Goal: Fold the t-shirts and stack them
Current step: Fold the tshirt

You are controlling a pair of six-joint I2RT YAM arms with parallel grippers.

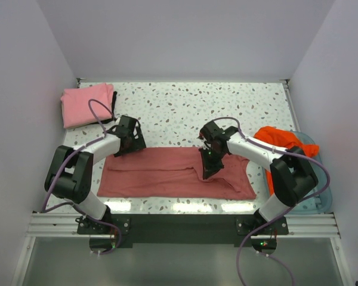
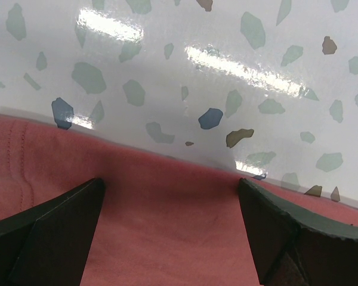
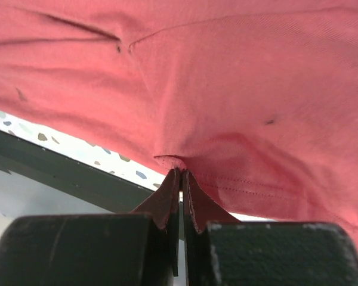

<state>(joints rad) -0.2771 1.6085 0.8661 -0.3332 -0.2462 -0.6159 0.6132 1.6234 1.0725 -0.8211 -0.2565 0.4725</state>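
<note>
Right now the right gripper (image 3: 180, 179) is clamped on a raised fold of the red shirt (image 1: 161, 173), its fingertips pressed together with cloth pinched between them. The rest of that shirt spreads flat to its left. The left gripper (image 2: 170, 199) hangs with jaws wide apart over the shirt's far hem, with red cloth beneath it and bare speckled table (image 2: 167, 71) just beyond its tips. Whether the tips touch the cloth I cannot tell. The pink shirt (image 1: 86, 105) lies folded beyond the left gripper, well apart from it. The orange shirt (image 1: 279, 140) sits crumpled in the tray (image 1: 326, 193), on the outer side of the right arm.
</note>
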